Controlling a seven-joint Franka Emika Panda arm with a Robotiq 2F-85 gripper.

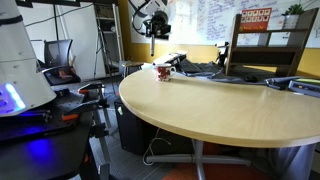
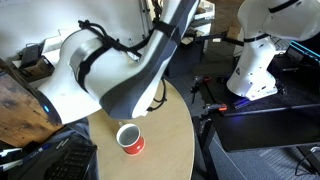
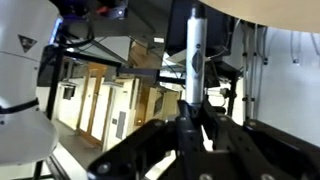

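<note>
My gripper [image 3: 190,115] is shut on a slender grey-white marker [image 3: 196,50] with a dark end, which sticks out past the fingertips in the wrist view. In an exterior view the gripper [image 1: 157,27] hangs high in the air above the far edge of the round wooden table [image 1: 220,110], with the thin marker [image 1: 151,47] pointing down. Below it, slightly to the right, a red-and-white mug [image 1: 164,71] stands upright on the table. The same mug [image 2: 130,140] shows near the table edge [image 2: 175,120], under my arm [image 2: 120,70]; the gripper itself is hidden there.
Another white robot [image 2: 255,50] stands on a base with blue light beside the table, also visible as a white body [image 1: 20,60]. A dark chair [image 1: 60,55], black gear [image 1: 215,68] on the table's far side, a shelf [image 1: 265,45] and a whiteboard [image 1: 215,20] lie behind.
</note>
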